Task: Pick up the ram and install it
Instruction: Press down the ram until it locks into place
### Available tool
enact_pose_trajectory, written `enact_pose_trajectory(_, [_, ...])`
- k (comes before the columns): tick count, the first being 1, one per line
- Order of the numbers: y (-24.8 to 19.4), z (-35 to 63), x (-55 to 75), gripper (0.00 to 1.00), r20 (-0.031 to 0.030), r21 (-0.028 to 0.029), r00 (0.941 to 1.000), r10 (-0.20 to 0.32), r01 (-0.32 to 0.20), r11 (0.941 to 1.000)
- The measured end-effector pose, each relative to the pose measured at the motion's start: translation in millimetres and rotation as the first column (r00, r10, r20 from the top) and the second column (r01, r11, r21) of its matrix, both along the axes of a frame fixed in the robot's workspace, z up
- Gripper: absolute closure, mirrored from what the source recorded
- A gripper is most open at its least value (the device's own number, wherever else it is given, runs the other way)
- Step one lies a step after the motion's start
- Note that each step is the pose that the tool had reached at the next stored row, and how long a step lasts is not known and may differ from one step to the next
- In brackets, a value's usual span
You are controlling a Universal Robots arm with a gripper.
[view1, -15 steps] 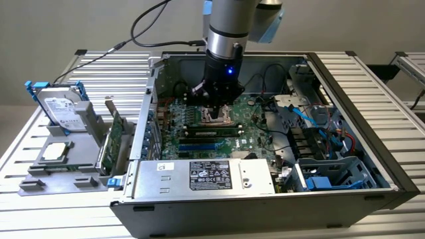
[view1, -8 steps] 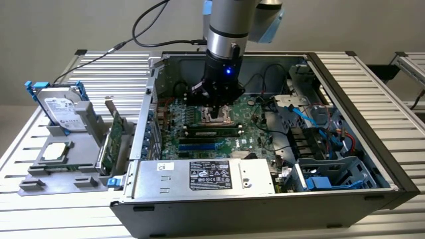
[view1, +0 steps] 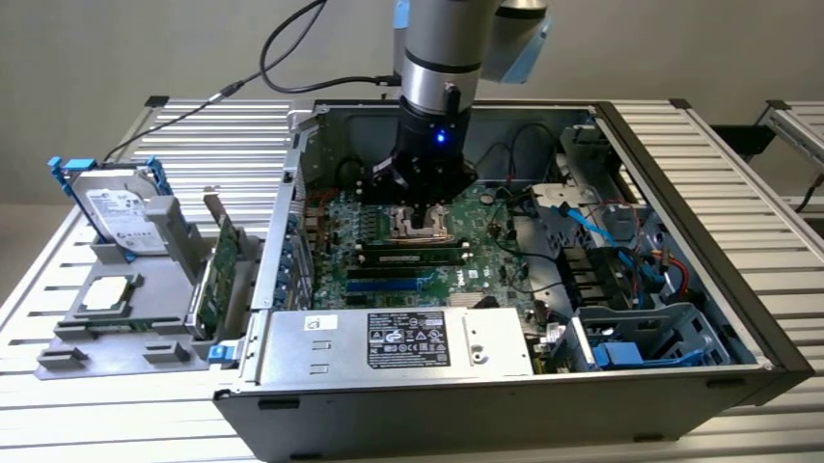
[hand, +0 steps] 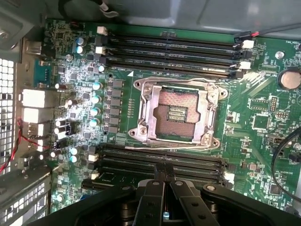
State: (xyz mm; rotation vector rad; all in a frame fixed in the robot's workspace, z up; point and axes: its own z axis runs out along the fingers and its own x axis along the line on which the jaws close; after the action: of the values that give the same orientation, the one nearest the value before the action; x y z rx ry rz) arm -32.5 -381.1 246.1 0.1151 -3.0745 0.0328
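The ram [view1: 412, 257], a narrow green stick with dark chips, sits lengthwise in a black memory slot on the motherboard [view1: 373, 275], just on the near side of the CPU socket [hand: 178, 113]. My gripper [view1: 425, 218] hangs inside the open computer case above the socket, slightly behind the ram and apart from it. In the wrist view the gripper [hand: 164, 175] has its two black fingers pressed together with nothing between them, over the memory slots [hand: 160, 160] beside the socket. More black slots [hand: 169, 52] lie on the socket's far side.
On the exterior view's left, a grey holder [view1: 116, 333] carries a silver hard drive with blue rails [view1: 119, 207] and a wide green expansion card [view1: 222, 275]. The power supply [view1: 399, 338] lies along the case front. A drive cage [view1: 644, 338] and blue cables [view1: 580, 217] crowd the right side.
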Motion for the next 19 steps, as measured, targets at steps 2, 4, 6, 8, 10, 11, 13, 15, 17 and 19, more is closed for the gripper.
enact_pose_trajectory(2, [0.0, 0.0, 0.1, 0.89, 0.0041, 0.0003, 0.9999, -0.013, 0.013, 0.9999])
enact_pose_trajectory(4, [0.0, 0.1, 0.0, 0.89, 0.0046, -0.0009, 0.9999, -0.014, 0.014, 0.9999])
enact_pose_trajectory(6, [-0.5, 0.2, 0.0, 0.89, 0.0048, -0.0015, 0.9999, -0.015, 0.015, 0.9999])
enact_pose_trajectory(8, [-3.8, 0.4, 0.1, 0.89, 0.005, -0.0013, 0.9998, -0.017, 0.017, 0.9999])
enact_pose_trajectory(10, [-7.2, 0.8, 0.1, 0.89, 0.0049, -0.0013, 0.9998, -0.019, 0.019, 0.9998])
enact_pose_trajectory(11, [-8.7, 1.1, 0.2, 0.89, 0.0049, -0.0013, 0.9998, -0.02, 0.02, 0.9998])
enact_pose_trajectory(13, [-11.7, 1.8, 0.2, 0.89, 0.0049, -0.0013, 0.9998, -0.022, 0.022, 0.9998])
enact_pose_trajectory(15, [-14.8, 2.7, 0.2, 0.89, 0.005, -0.0012, 0.9997, -0.024, 0.024, 0.9997])
enact_pose_trajectory(17, [-18.1, 3.6, 0.2, 0.89, 0.0049, -0.0013, 0.9997, -0.026, 0.026, 0.9997])
enact_pose_trajectory(19, [-21.2, 4.5, 0.2, 0.89, 0.0049, -0.0013, 0.9996, -0.028, 0.028, 0.9996])
